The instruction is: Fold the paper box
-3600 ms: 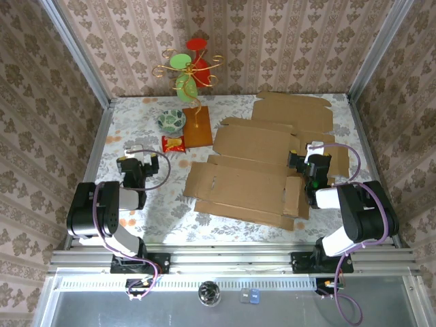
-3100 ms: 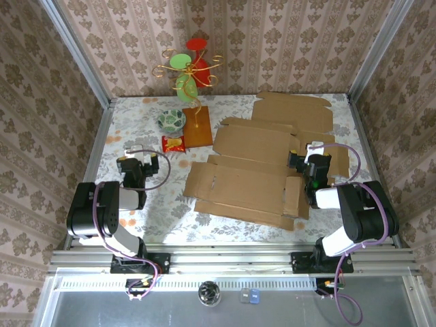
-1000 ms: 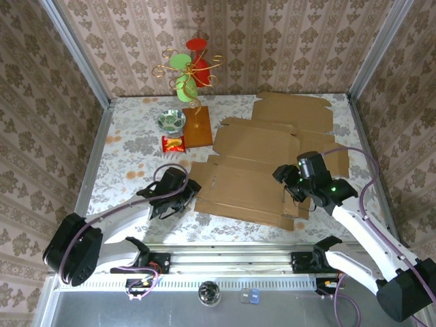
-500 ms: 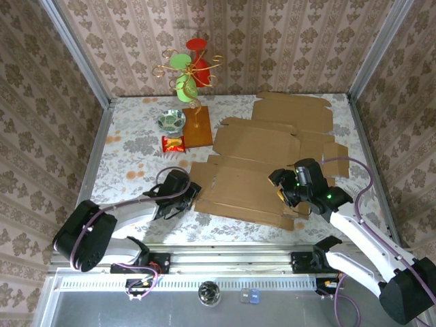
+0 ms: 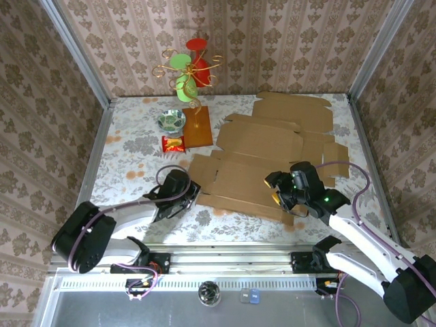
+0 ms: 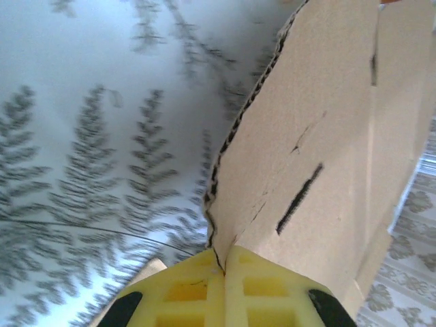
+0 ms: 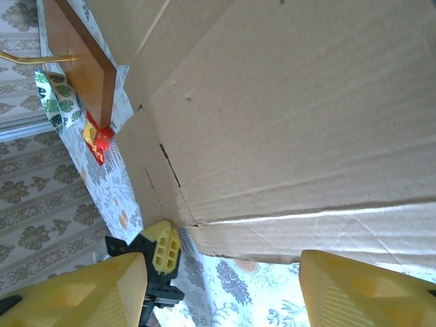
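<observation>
The paper box is a flat brown cardboard blank [image 5: 242, 180] lying on the flowered table. My left gripper [image 5: 187, 197] is at its near left corner. In the left wrist view the yellow fingers [image 6: 184, 289] are pressed together on the cardboard [image 6: 306, 157], whose torn edge runs into the left gripper [image 6: 225, 262]. My right gripper [image 5: 278, 191] is over the blank's near right part. It is open [image 7: 221, 293], with the cardboard [image 7: 286, 116] and its near edge just ahead of the wide-apart fingers. The left gripper [image 7: 162, 248] shows there, pinching the corner.
More flat cardboard [image 5: 300, 110] lies behind, toward the back right. A wire stand with coloured cups [image 5: 189, 67] on a wooden base [image 5: 197, 127], a patterned bowl [image 5: 171, 120] and a red packet [image 5: 174, 142] sit at back left. Metal rails edge the table.
My left gripper has gone from open to shut on the blank's near left corner. My right gripper has moved left and nearer. The blank has shifted slightly.
</observation>
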Available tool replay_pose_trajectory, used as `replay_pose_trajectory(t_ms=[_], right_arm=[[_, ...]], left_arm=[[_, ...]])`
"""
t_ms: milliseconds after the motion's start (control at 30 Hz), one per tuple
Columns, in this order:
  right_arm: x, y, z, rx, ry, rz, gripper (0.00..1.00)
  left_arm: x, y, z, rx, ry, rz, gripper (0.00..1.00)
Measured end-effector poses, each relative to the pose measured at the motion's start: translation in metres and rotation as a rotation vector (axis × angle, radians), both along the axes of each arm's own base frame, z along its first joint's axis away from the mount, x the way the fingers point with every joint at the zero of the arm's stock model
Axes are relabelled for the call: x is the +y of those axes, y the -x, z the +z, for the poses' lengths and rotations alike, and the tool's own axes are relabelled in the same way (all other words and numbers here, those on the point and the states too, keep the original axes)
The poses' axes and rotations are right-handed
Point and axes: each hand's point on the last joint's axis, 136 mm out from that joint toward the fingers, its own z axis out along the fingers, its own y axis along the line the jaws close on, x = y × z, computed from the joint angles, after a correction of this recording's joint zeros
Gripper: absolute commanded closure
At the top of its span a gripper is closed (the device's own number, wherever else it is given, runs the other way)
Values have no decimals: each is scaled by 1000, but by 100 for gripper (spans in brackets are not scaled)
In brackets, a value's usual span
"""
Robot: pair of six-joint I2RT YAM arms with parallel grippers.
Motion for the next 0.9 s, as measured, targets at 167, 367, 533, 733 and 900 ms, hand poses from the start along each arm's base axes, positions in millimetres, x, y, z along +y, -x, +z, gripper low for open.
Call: replay_pose_trajectory(t_ms=[167,367,533,733,900], right_arm=[[15,11,-4,48,-60,-45,27],[34,30,-7,109,-136,-118,18],[44,31,1,103,-202,-185,18],[51,13,-7,85,-221,-257,25],[51,-5,2,6,-243,-309,36]], left_arm=[[-9,-11,39,-65,65,25,100],[-20,-27,78,-109,147,58,100],[-27,-35,100,-133,193,69,100],[-32,-38,113,-141,223,63,100],[-34,-36,114,-127,234,56,100]])
